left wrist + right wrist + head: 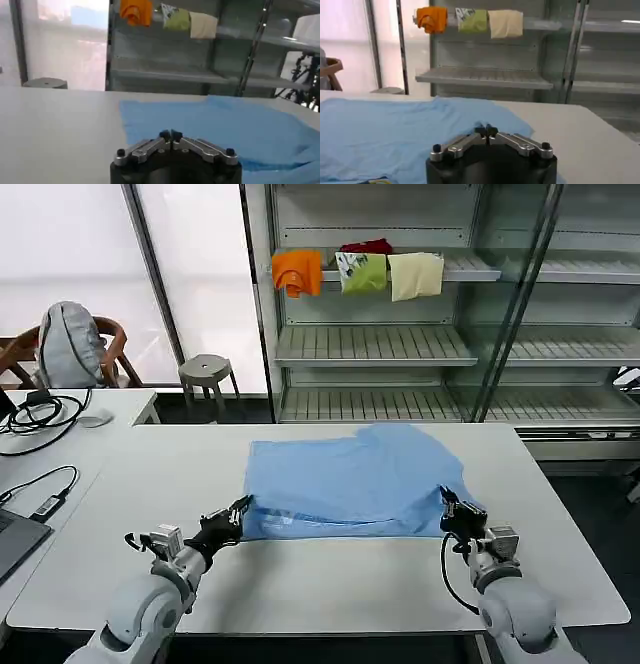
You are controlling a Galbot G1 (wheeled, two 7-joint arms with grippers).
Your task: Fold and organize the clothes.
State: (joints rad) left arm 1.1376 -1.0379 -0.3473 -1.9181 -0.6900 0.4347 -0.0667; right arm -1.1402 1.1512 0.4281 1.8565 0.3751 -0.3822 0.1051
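Note:
The light-blue T-shirt (350, 479) is partly on the white table (330, 584), its near part held up by both my grippers, partly folded, with its near edge straight across. My left gripper (243, 506) sits at the shirt's near-left edge; in the left wrist view its fingertips (170, 134) meet, with the blue cloth (225, 125) right at and beyond them. At the near-right edge my right gripper (447, 502) is shut too, and in the right wrist view the fabric (385, 125) bunches slightly at its closed tips (486, 131).
Behind the table stands a metal shelf rack (380, 344) holding folded orange (297, 271), green (362, 272) and cream (416, 274) garments. A stool (205, 371) and a chair with a grey backpack (68, 344) stand at back left. Cables (40, 414) lie on the left desk.

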